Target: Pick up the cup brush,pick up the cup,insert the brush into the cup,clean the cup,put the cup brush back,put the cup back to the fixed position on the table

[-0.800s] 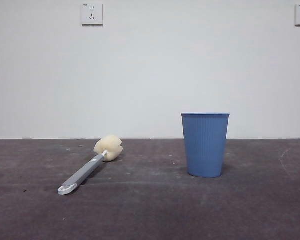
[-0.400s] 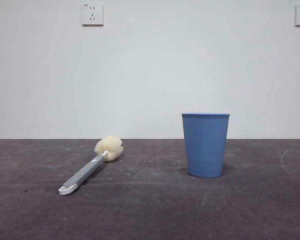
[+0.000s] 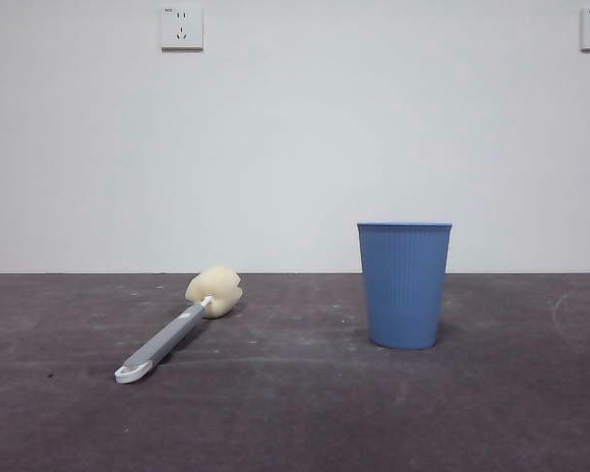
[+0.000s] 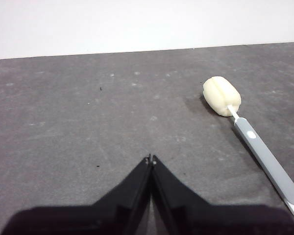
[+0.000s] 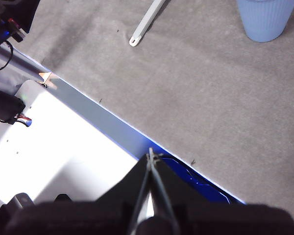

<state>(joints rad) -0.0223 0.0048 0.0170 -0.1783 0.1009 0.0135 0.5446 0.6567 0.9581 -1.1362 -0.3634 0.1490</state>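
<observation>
The cup brush (image 3: pixel 177 329) lies flat on the table (image 3: pixel 295 413) at the left, cream sponge head toward the wall, white looped tip toward me. It also shows in the left wrist view (image 4: pixel 250 139) and its handle end in the right wrist view (image 5: pixel 146 22). The blue ribbed cup (image 3: pixel 404 284) stands upright to the right of it, and its base shows in the right wrist view (image 5: pixel 265 18). My left gripper (image 4: pixel 151 159) is shut and empty, off to one side of the brush. My right gripper (image 5: pixel 151 155) is shut and empty over the table's front edge, far from the cup.
A white wall with two sockets (image 3: pixel 181 28) stands behind the table. In the right wrist view the table's front edge (image 5: pixel 117 122) runs diagonally, with a white surface (image 5: pixel 59 147) and cables beyond it.
</observation>
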